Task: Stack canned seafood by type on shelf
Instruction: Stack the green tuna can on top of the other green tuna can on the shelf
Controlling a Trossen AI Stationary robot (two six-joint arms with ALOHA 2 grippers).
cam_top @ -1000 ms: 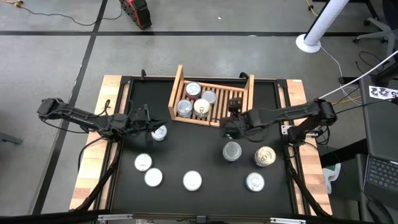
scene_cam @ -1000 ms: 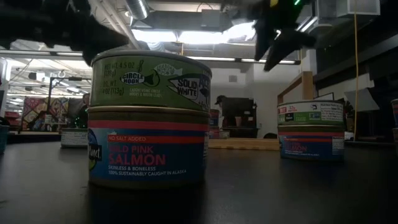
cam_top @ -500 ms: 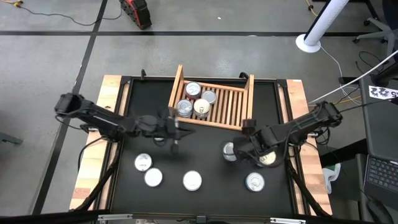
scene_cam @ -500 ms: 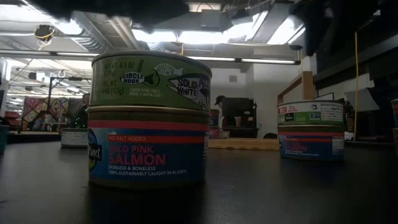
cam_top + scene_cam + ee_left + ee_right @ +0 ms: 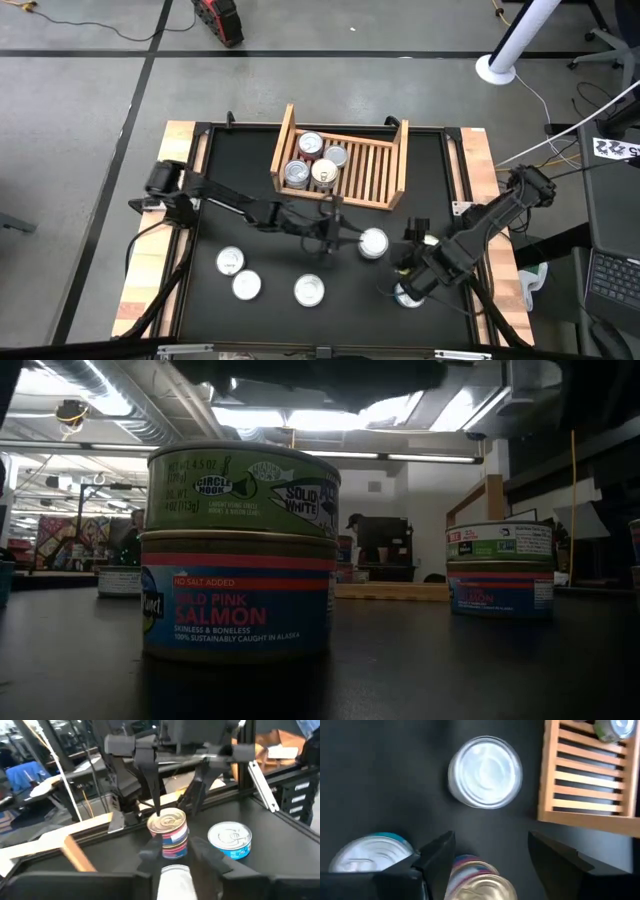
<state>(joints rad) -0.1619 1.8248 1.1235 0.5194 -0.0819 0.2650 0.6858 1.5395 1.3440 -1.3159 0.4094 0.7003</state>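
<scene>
My left gripper (image 5: 340, 238) reaches level toward the table's right and ends just left of a silvery-lidded tin (image 5: 373, 243) that stands flat on the black table. A whitish rounded thing (image 5: 175, 879) sits close before the left wrist camera; I cannot tell what it is. My right gripper (image 5: 490, 852) is open and points down. Its fingers stand above and on either side of a gold-lidded tin (image 5: 168, 835) with a red and blue label. A blue tin (image 5: 230, 840) stands beside that. The wooden shelf (image 5: 365, 172) holds several tins (image 5: 312, 160) in its left part.
Three more tins (image 5: 246, 286) stand near the table's near-left edge. In the low view a green tuna tin sits on a pink salmon tin (image 5: 240, 550), and a second stack (image 5: 500, 565) stands to the right. The shelf's right slats are bare.
My left arm has swept from the table's left part toward the right, up to the silvery tin. The tin that lay at its gripper no longer shows there; the arm lies over that spot. My right gripper has moved from the shelf's near board toward the near edge.
</scene>
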